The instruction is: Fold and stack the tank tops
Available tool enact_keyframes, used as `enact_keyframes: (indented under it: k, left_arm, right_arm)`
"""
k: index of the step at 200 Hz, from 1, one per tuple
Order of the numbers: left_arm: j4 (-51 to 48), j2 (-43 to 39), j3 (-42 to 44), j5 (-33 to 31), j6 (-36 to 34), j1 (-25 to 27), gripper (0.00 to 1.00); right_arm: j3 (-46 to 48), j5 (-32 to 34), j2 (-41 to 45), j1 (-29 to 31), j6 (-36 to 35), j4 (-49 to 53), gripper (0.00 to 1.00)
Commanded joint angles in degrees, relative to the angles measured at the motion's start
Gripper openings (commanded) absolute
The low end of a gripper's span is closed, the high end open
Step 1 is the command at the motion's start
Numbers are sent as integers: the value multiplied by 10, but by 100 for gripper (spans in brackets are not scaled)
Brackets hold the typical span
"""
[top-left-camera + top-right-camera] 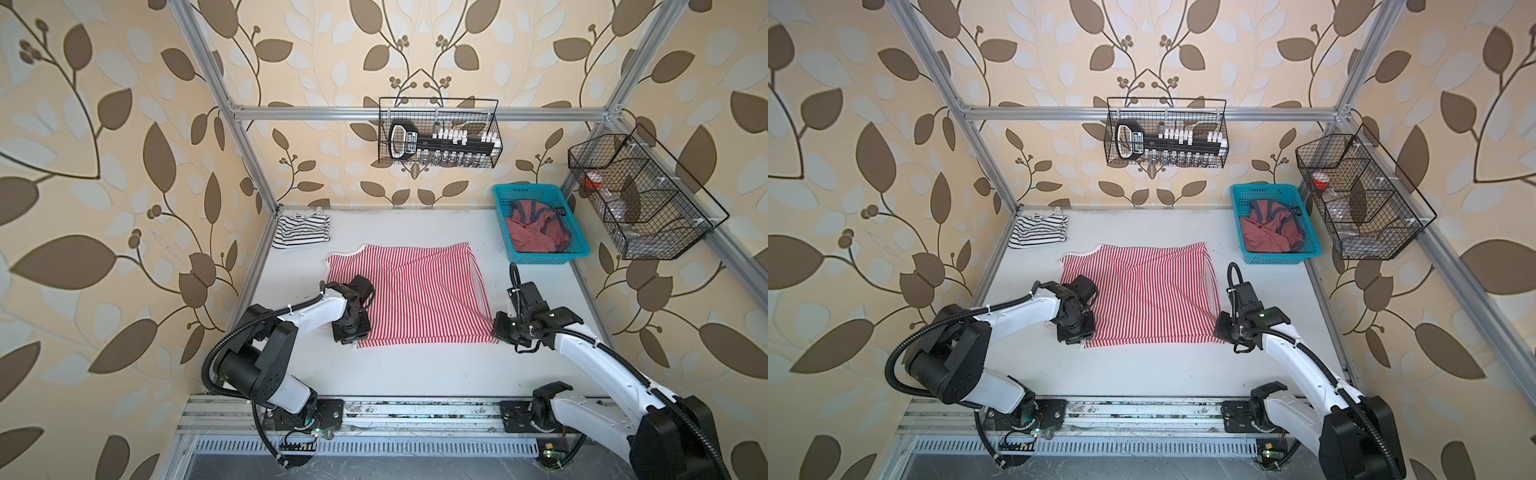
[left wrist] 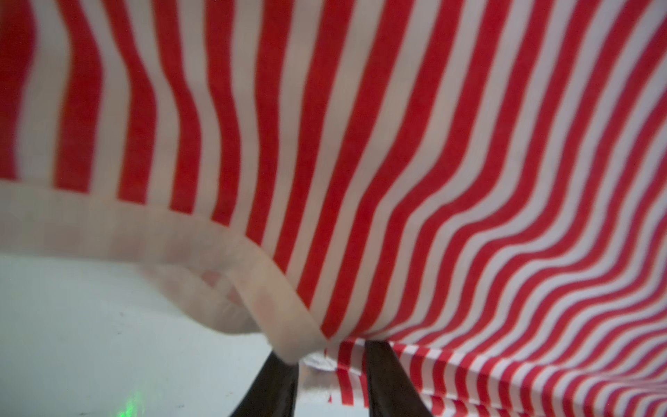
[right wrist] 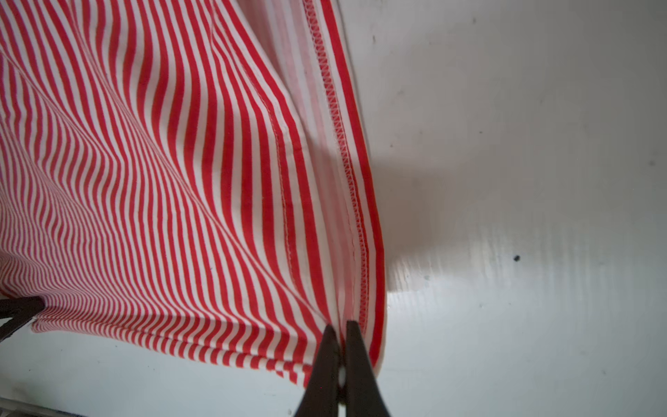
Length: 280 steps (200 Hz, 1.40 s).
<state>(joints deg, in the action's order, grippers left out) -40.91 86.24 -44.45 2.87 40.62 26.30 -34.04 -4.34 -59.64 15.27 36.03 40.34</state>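
The red-striped tank top (image 1: 415,291) (image 1: 1142,291) lies spread in the middle of the white table (image 1: 415,374). My left gripper (image 1: 353,338) (image 2: 330,361) is at its near left corner, partly open around bunched layers and a white trim band; the cloth (image 2: 361,144) rises in a taut sheet from the jaws. At the near right corner my right gripper (image 1: 496,328) (image 3: 341,332) is pinched shut on the stitched hem edge (image 3: 346,180), lifting it off the table. The black-striped tank top (image 1: 301,230) (image 1: 1038,232) sits folded in the far left corner.
A teal basket (image 1: 544,258) with reddish clothes stands at the far right. Black wire baskets hang on the back rail (image 1: 440,133) and the right rail (image 1: 640,195). Aluminium frame posts edge the table.
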Motion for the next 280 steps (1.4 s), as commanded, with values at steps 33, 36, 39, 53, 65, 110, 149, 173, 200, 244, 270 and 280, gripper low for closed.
enact_keyframes:
  k: [33, 36, 39, 53, 65, 110, 149, 173, 200, 244, 270, 280]
  left_arm:
    - [-73, -62, -14, -48, -17, 6, 45]
    - [-77, -68, -21, -50, -18, 6, 45]
    - [-80, -74, -27, -52, -18, 6, 46]
    - [-89, -90, -54, -66, -24, 6, 49]
    - [-90, -87, -73, -86, -30, 6, 51]
    - [-83, 23, -167, -130, -63, 5, 52]
    - [-103, 155, -314, -155, -106, -10, 52]
    - [-111, 205, -385, -136, -124, -18, 52]
    - [-119, 231, -426, -134, -131, -21, 52]
    - [-118, 236, -432, -126, -133, -34, 52]
    - [-117, 236, -433, -122, -135, -40, 52]
    - [-117, 237, -433, -122, -135, -42, 52]
  right_arm:
    - [-26, 42, -37, 23, -6, 32, 41]
    - [-33, 41, -37, 24, -7, 27, 43]
    - [-39, 39, -37, 24, -7, 22, 44]
    - [-66, 33, -45, 17, -13, -11, 50]
    - [-93, 19, -66, 6, -23, -38, 49]
    - [-205, -57, -244, -34, -103, -85, 35]
    - [-274, -127, -373, -66, -143, -98, 40]
    - [-300, -144, -411, -73, -154, -98, 40]
    - [-319, -162, -437, -74, -161, -98, 35]
    - [-331, -183, -462, -75, -168, -94, 14]
    - [-332, -178, -464, -81, -171, -90, 0]
    - [-335, -171, -462, -85, -171, -88, 0]
